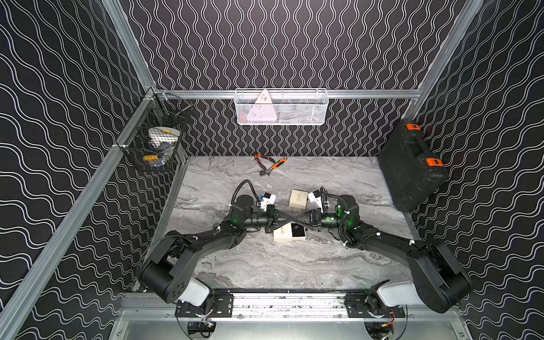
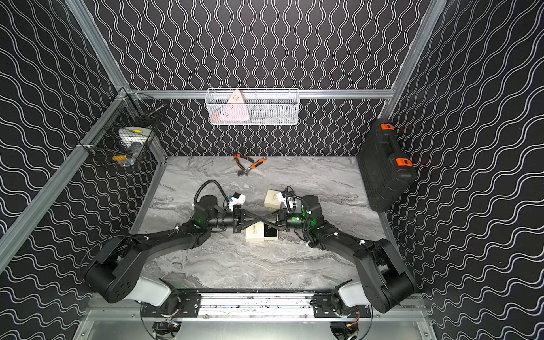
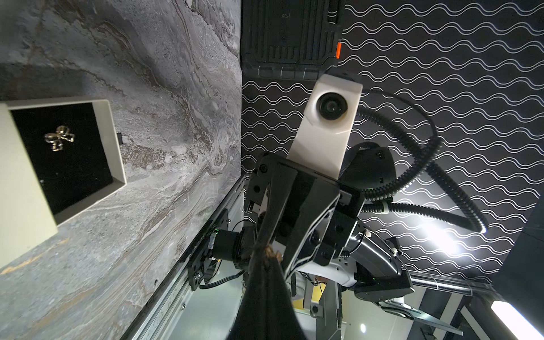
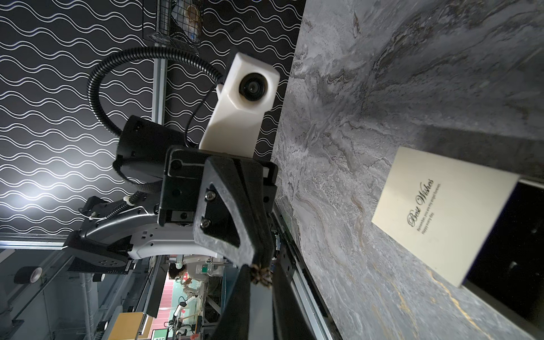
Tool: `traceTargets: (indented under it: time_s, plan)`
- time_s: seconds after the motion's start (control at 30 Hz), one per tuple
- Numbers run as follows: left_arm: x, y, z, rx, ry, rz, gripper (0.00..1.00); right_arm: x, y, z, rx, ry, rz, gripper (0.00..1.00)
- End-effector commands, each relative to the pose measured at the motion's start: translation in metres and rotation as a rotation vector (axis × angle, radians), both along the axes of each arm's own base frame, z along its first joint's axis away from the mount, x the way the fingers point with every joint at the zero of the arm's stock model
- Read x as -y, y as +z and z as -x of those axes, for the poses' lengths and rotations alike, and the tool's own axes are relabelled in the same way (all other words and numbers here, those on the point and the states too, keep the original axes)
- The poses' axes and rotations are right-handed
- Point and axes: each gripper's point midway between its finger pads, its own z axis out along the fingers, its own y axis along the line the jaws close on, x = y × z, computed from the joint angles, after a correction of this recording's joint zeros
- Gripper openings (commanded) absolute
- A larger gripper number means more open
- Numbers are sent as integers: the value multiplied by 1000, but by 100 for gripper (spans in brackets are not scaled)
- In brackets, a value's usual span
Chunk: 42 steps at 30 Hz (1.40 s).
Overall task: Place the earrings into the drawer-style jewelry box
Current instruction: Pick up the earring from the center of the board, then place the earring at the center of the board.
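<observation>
A few earrings (image 3: pixel 59 138) already glint in the open jewelry box (image 3: pixel 115 147) drawer. One more earring (image 4: pixel 260 274) sits pinched in the left gripper (image 3: pixel 266 255) fingers, mid-air near it. The right gripper (image 1: pixel 294 218) fingers stand narrow around it, perhaps gripping too. Drop-off remains.

Jewelry box sleeve (image 4: pixel 441 215): you are reading script "Best Wishes" across cream top; two smaller lines beneath are showing blurred, roughly "Remember, you are my angel forever. Happy every day."
</observation>
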Motion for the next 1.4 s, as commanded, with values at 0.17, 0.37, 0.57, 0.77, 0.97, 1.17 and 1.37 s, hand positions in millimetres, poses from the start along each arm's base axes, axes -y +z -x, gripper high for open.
traceTargets:
  time_s: [0.17,0.37,0.57,0.77,0.97,1.17,1.37]
  plan:
    - [0,7,2,48,-16,-23,11,-2,3,-4,2,-4,-10,15]
    - [-1,10,4,67,-27,-39,38,-3,-4,-4,-16,0,-5,15]
    - [-10,11,1,86,-16,-91,61,6,-24,0,-70,-8,107,15]
    - [-29,-7,-3,96,3,-223,85,21,-40,1,-102,-17,308,14]
    - [-50,-28,-4,90,17,-358,90,33,-51,-1,-126,-17,466,12]
    - [-70,-38,-2,118,10,-509,90,59,-59,-9,-145,-77,600,12]
    - [-76,-44,1,123,9,-551,91,62,-63,-3,-205,-47,631,12]
